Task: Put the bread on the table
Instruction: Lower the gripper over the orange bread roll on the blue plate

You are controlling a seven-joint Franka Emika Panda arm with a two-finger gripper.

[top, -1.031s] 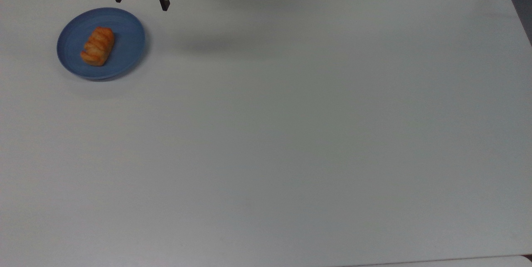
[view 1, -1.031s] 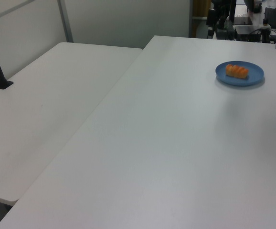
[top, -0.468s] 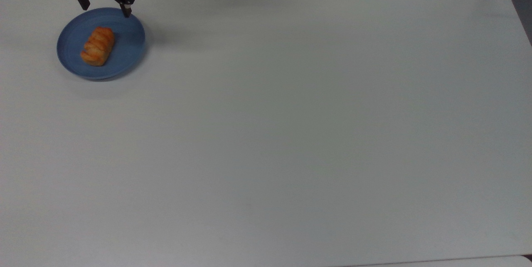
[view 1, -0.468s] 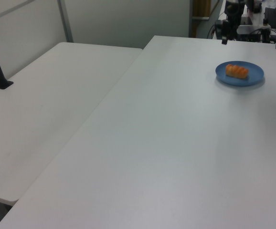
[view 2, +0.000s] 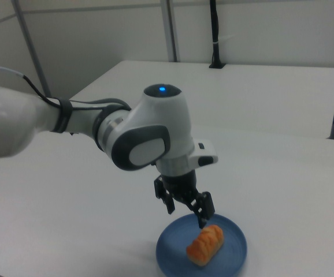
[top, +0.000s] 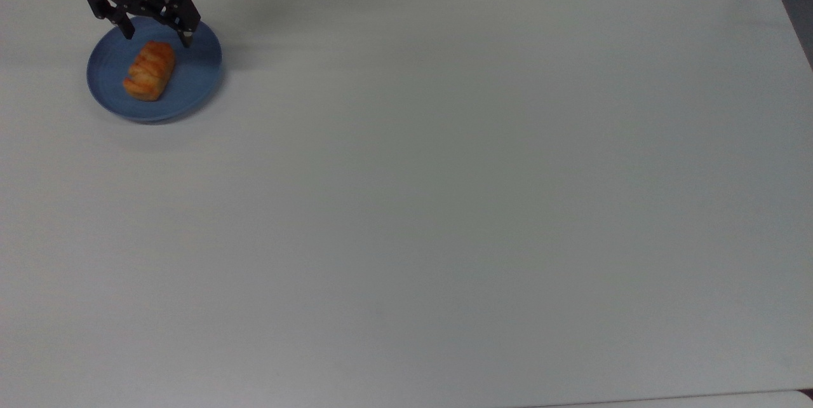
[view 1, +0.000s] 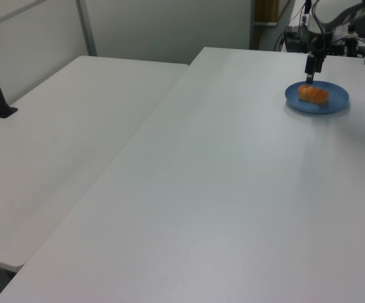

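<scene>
Fingers spread apart and holding nothing, the gripper (top: pixel 155 34) hangs over the far rim of the blue plate (top: pixel 197 77) near the table's (top: pixel 444 204) top-left corner in the top view, the bread (top: pixel 150 70) lying on the plate beside wide bare tabletop.

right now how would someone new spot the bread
Find the big white table, then the round blue plate near the top view's upper left corner. The bread is the small ridged golden-orange loaf lying on it, just below the open gripper.
</scene>
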